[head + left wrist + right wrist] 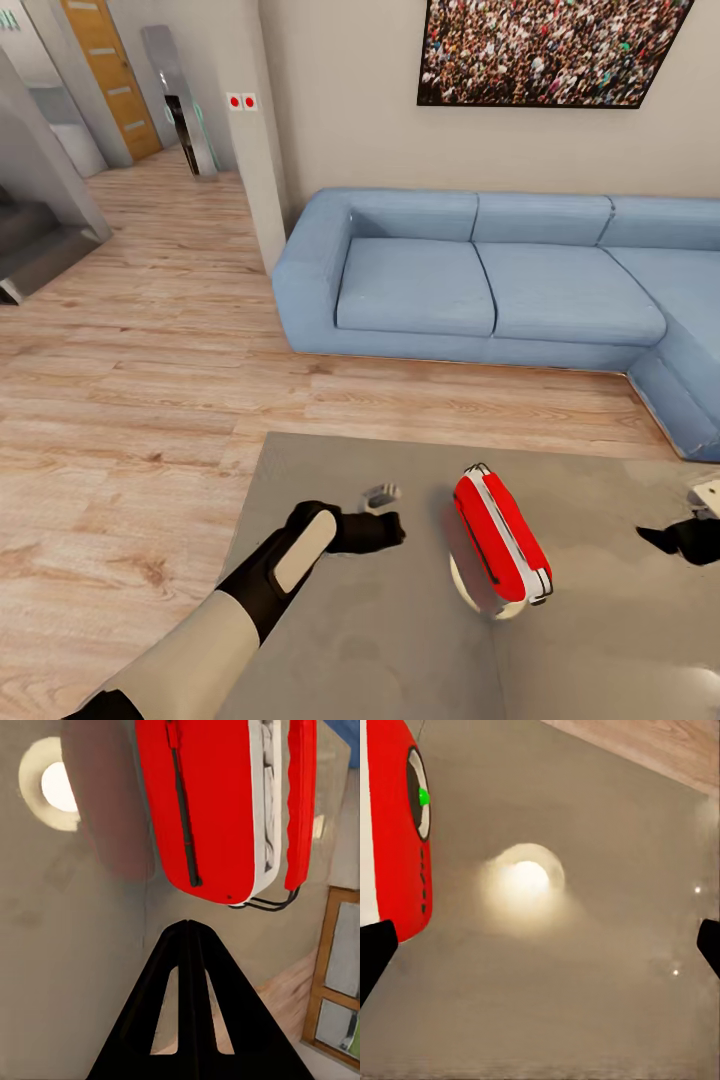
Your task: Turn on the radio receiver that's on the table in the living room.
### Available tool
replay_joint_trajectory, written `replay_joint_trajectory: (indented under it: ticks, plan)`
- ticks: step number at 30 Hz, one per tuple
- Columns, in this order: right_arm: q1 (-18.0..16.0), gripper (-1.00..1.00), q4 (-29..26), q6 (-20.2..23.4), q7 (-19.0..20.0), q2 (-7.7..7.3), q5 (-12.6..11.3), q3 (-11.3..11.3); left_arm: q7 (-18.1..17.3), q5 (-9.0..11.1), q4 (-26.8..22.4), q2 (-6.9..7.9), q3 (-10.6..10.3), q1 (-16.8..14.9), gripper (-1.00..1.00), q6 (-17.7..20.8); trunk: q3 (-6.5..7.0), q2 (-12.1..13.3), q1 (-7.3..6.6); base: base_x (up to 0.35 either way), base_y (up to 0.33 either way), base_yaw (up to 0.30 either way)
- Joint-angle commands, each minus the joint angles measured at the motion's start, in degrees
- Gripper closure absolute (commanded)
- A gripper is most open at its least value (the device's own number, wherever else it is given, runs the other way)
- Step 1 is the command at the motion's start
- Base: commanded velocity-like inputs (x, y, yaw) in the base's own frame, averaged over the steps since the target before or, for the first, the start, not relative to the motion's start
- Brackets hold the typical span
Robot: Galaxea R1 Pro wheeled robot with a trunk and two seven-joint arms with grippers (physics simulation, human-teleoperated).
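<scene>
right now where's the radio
In the head view the radio receiver stands on the grey table, between the left gripper and the right gripper, before the blue sofa.

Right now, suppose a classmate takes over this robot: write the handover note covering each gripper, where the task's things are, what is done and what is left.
Left gripper: fingers shut together, holding nothing, tips just short of the radio receiver and pointing at it.
Right gripper: open, empty, over the table on the radio's other side.
Radio: lying on the grey table, in front of the blue sofa. Its dial shows a green spot in the right wrist view; I cannot tell whether that means it is on.
Done: robot at the table, both arms beside the radio.
Left: to make sure whether the radio is on, switch it on if need be, and draw the arms back.
</scene>
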Motion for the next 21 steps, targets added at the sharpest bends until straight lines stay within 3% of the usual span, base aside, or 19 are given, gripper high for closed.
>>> replay_joint_trajectory:
  ticks: [1,3,5,8,16,21]
  plan:
    - [0.00,-1.00,0.02,-0.87,0.01,0.01,0.78,-0.94,0.02,0.02,-0.14,0.20,-0.01,-0.01,1.00,-0.01,0.00,0.00,0.00,0.000,0.000,0.000]
    - [0.00,-1.00,0.07,-3.83,0.03,0.01,3.11,-4.01,0.06,0.05,-0.36,1.06,-0.01,0.02,1.00,-0.06,0.00,0.00,0.00,0.000,0.000,0.000]
    - [0.00,-1.00,0.13,-8.25,-0.02,0.00,6.32,-9.44,0.10,0.06,-0.55,2.73,-0.03,0.05,1.00,-0.12,0.00,0.00,0.00,0.000,0.000,0.000]
    - [0.00,-1.00,0.15,-13.03,-0.13,-0.04,9.02,-15.37,0.15,0.03,-0.87,4.85,-0.03,0.35,1.00,-0.37,0.00,0.00,0.00,0.000,0.000,0.000]
    - [0.00,-1.00,0.77,-26.20,-0.98,-0.62,17.29,-33.08,0.11,0.07,-2.41,13.34,-0.03,1.57,1.00,-2.31,0.00,0.00,0.00,0.000,0.000,0.000]
    - [0.00,-1.00,2.21,-31.43,-1.51,-0.78,20.85,-40.28,0.04,0.56,-6.67,18.28,-0.03,3.89,1.00,-3.20,0.00,0.00,0.00,0.000,0.000,0.000]
